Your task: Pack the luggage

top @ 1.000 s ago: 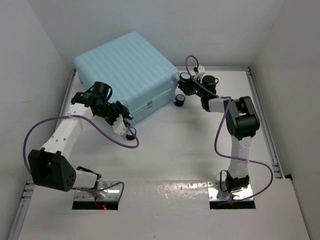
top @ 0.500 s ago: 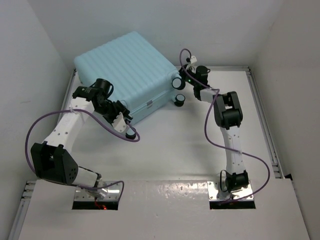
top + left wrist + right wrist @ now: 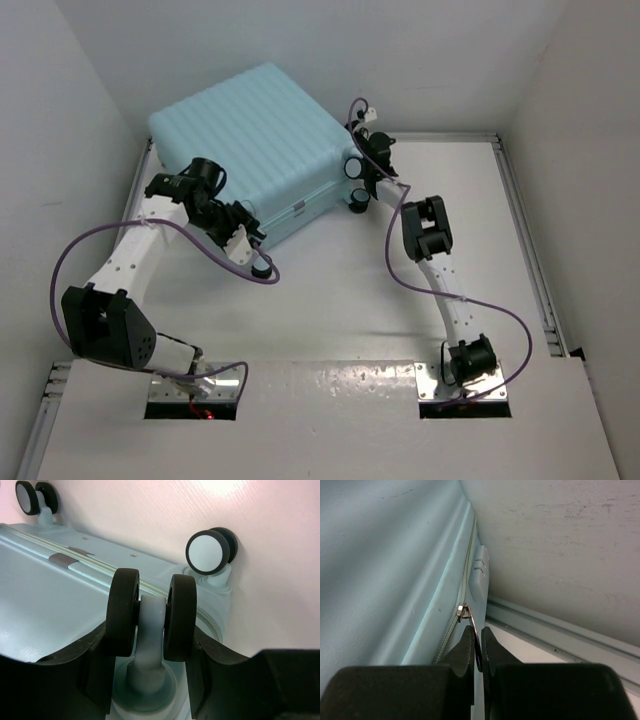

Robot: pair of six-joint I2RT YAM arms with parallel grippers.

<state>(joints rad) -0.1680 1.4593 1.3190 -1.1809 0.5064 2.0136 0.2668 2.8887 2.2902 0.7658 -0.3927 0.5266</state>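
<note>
**Luggage shut, zip in hand**

The luggage point(image 3: 250, 130) lies flat and closed in the far left corner of the worktop point(image 3: 330, 300), with its ribbed shell facing up. At the luggage's near corner the left tool point(image 3: 151, 652) is clamped on a twin wheel point(image 3: 151, 612), one finger against each black tyre, apparently bracing the case. On the luggage's right-hand side, near another wheel point(image 3: 358, 200), the right tool point(image 3: 476, 641) has its fingers pressed together on the metal ring of the zip pull point(image 3: 471, 622). The pull sits on the zip seam point(image 3: 466, 580). From this, filling the case and folding it shut look done (nothing inside can be seen, of course). What seems left is drawing the zip round. How much of the seam is closed I cannot tell.
</note>
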